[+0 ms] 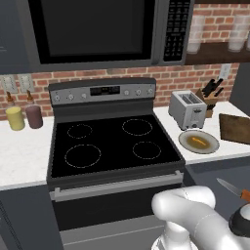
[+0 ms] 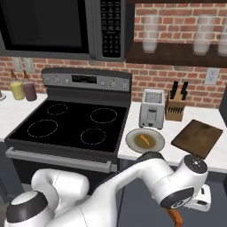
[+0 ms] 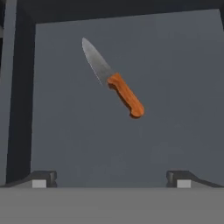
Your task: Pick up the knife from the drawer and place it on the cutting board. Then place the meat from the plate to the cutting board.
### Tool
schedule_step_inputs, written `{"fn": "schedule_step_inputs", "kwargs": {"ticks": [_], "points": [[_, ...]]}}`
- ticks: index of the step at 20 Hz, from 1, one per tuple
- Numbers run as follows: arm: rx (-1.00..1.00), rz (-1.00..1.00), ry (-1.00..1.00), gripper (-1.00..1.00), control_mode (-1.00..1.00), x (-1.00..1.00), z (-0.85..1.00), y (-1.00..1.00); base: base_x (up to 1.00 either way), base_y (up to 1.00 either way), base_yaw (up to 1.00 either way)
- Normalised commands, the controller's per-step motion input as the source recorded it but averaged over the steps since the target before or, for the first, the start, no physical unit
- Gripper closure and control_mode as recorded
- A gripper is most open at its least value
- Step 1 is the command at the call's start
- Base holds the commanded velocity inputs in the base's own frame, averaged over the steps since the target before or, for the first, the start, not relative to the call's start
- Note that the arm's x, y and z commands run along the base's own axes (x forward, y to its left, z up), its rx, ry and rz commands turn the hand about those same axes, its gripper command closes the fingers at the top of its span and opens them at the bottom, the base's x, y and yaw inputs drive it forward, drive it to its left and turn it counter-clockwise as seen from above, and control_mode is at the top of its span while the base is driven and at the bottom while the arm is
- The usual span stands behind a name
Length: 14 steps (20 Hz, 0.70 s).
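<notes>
The gripper (image 3: 111,177) hung over the open drawer (image 3: 175,144), its two dark fingertips (image 3: 43,178) set wide apart with nothing between them, and the knife (image 3: 113,78) lay beyond them on the drawer floor, untouched. From the hand view the knife sat near the middle of the floor, well clear of the walls, its handle slanting toward the lower right and its blade pointing to the upper left, so it ran at an angle to the line between the tips. That angle looked like the main risk: if the hand came down without turning, the tips would likely close across the handle at a slant, and the knife could swivel or skid on the smooth floor. A grasp too near the blade end would likely leave it hanging off balance and liable to slip on the way up to the board. The handle was bright orange, gently curved with a small hook at its butt; the blade was slim, silver and pointed, and the whole thing lay flat. In the left base view its blade and a bit of handle showed past the arm at the lower right, below the counter edge. On the counter (image 2: 133,153) to the right of the stove (image 2: 71,122), the plate (image 2: 145,141) sat near the front edge with the meat (image 2: 143,140) still on it, and the board (image 2: 197,138) lay bare just beside it, toward the counter's right end.
</notes>
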Motion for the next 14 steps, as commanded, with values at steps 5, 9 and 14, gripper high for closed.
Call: {"fn": "schedule_step_inputs", "kwargs": {"ticks": [5,9,14], "points": [[0.0,0.0,-0.03,-1.0,-1.0,0.25,0.07,0.0,0.0,0.0,0.0],[-0.02,0.04,0.19,-1.0,-1.0,0.52,0.0,0.0,0.0,0.0,0.0],[0.0,0.07,0.22,-1.0,-1.0,0.55,-0.12,0.0,0.0,0.0,0.0]]}}
